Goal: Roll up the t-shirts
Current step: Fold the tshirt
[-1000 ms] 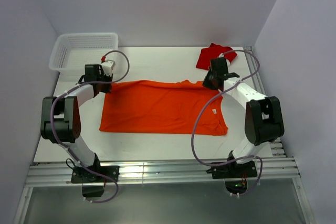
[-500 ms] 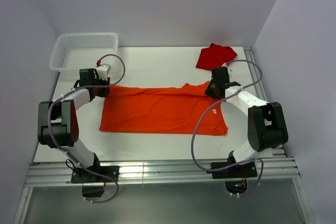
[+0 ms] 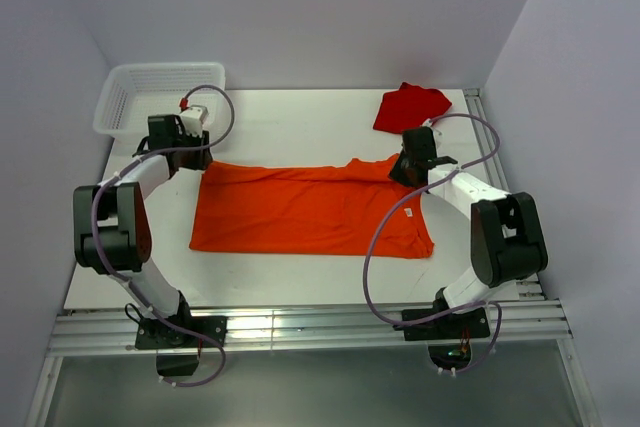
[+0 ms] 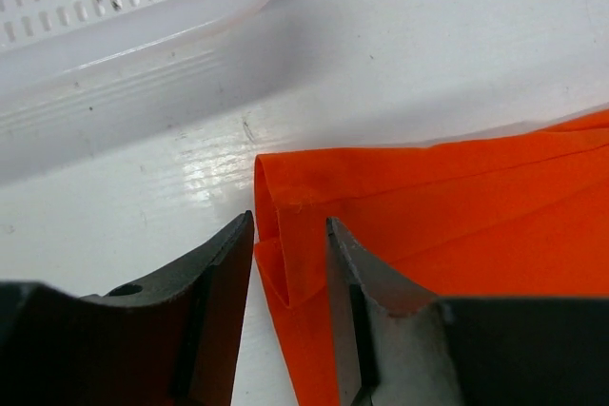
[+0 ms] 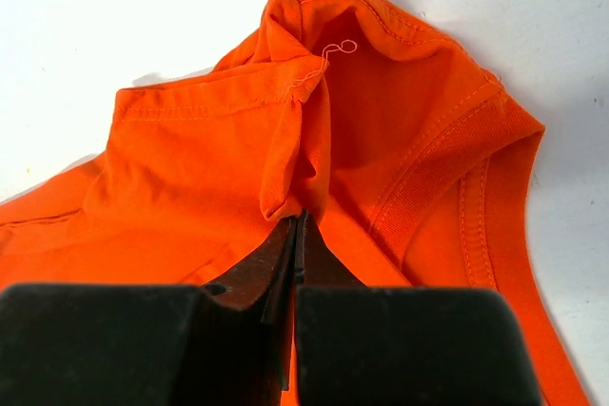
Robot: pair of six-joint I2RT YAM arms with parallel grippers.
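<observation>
a basket [image 3: 160, 66] stood beside the left fingers [image 4: 214, 273], parted astride the orange t-shirt [image 3: 310, 212]'s folded corner; right fingers [image 5: 271, 268] pinched its cloth; red t-shirt [image 3: 410, 107] lay behind.

- Big tee [image 3: 310, 209] flat on desk [image 3: 300, 117], centre.
- Small tee [image 3: 410, 107] behind it at 1 o'clock, apart.
- Basket [image 3: 160, 97] at desk's 10 o'clock corner.
- Left claw [image 4: 288, 223] at big tee's 10 o'clock corner; right claw [image 5: 295, 221] at its 2 o'clock.

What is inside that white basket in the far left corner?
Only the white mesh floor of the basket shows, no cloth. The wrist and cable of the left gripper cover its near right corner from above, so that spot is unseen.
</observation>
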